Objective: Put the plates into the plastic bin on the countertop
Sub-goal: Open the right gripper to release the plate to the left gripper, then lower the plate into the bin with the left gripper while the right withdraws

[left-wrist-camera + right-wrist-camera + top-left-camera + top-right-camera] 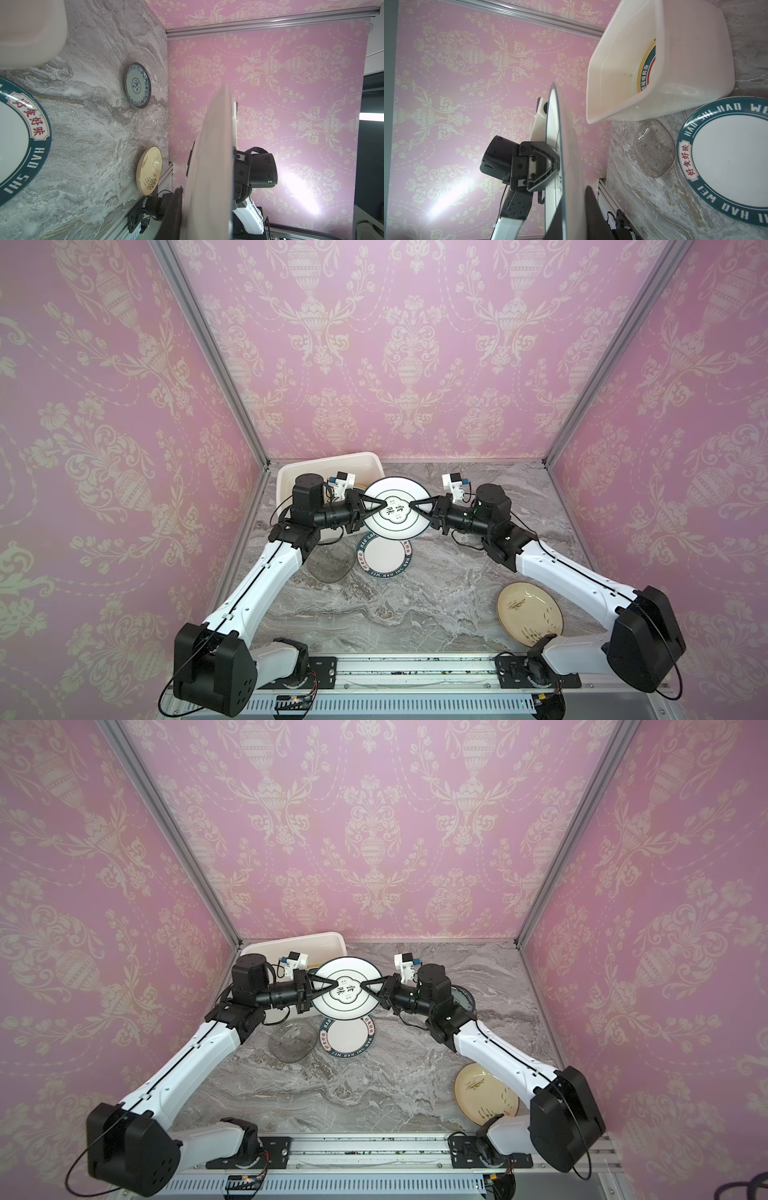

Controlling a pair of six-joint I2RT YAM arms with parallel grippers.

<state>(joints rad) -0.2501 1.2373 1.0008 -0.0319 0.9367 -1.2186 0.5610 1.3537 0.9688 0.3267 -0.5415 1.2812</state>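
Observation:
A white plate with a dark rim and black characters (395, 522) (347, 1002) hangs level in the air just right of the plastic bin (328, 459) (291, 939). My left gripper (383, 502) is shut on its left side and my right gripper (410, 504) on its right side. Both wrist views show this plate edge-on (212, 155) (564, 135) with a dark finger against it. The white bin (691, 62) holds a teal and red rimmed plate (646, 68). On the countertop (415, 605) below lies a teal-rimmed plate (384, 556).
A clear glass plate (328, 566) lies left of the teal-rimmed one. A cream plate (530, 614) sits at the front right beside my right arm. A blue-patterned plate (463, 998) lies behind my right wrist, with another clear plate (148, 128) near it. Pink walls enclose three sides.

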